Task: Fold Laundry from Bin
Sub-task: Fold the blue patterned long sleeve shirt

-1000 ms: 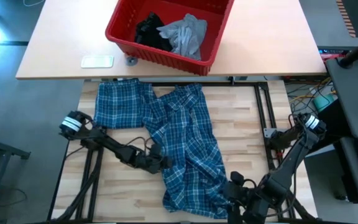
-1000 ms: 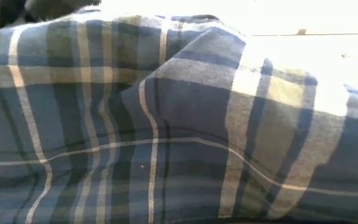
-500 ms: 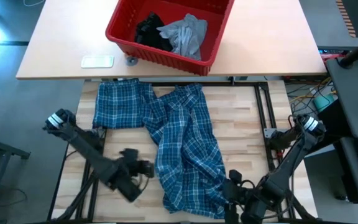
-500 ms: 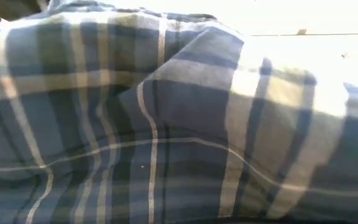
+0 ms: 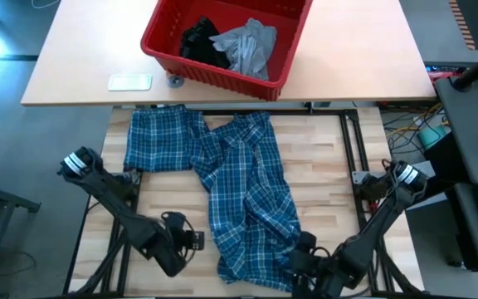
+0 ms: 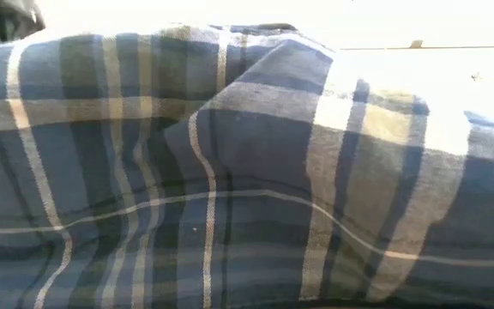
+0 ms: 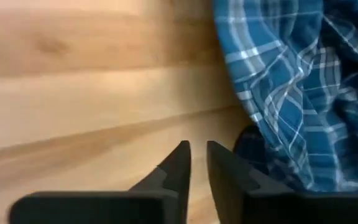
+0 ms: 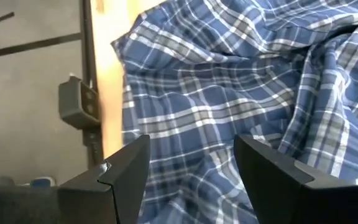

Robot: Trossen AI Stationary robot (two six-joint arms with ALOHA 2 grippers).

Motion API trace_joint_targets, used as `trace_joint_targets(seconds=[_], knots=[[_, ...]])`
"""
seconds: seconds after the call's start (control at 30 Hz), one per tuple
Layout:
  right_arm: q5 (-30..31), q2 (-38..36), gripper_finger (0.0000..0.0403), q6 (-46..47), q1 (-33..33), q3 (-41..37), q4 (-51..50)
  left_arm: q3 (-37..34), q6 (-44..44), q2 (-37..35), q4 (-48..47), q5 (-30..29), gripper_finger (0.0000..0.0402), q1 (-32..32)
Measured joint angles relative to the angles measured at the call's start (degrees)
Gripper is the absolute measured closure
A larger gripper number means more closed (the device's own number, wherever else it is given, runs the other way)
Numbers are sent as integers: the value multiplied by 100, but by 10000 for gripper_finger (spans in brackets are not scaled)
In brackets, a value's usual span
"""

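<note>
The blue-and-white plaid shirt [image 5: 247,191] lies crumpled lengthwise on the wooden table, one part spread flat at the far left. It fills the low view [image 6: 230,172]. My left gripper [image 5: 196,239] hangs over bare wood just left of the shirt's near half, its fingers [image 7: 197,152] almost together with nothing between them. My right gripper [image 5: 299,253] stands open above the shirt's near right end [image 8: 241,81], its fingers apart over the cloth. On the far table, the red bin [image 5: 222,76] holds a grey T-shirt [image 5: 247,46] and a black garment [image 5: 199,41].
A flat white object [image 5: 129,81] and a small grey piece [image 5: 175,80] lie on the far table beside the bin. Bare wood [image 5: 156,199] stretches left of the shirt. A dark metal frame [image 8: 76,102] runs along the table's right edge.
My left gripper has drawn back from the shirt's left edge toward the table's near left and risen, tipping more steeply downward. My right gripper has sunk a little toward the shirt's near end. The shirt lies much as before.
</note>
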Motion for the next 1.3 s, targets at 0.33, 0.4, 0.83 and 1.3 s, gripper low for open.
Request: trace_joint_targets(seconds=[0.33, 0.4, 0.83, 1.3], knots=[[-27, -43, 177, 496, 16, 0, 40, -2939, 771, -338, 5348, -1015, 210, 894], [-39, -43, 177, 655, 16, 0, 43, -3185, 1381, -247, 6277, -1098, 186, 1173], [-14, -43, 177, 1169, 1, 0, 88, -3250, 3326, 691, 8485, -140, 247, 2106], [3, -41, 177, 1288, 1, 0, 152, -2674, 3746, 589, 7752, -1138, 401, 1861]])
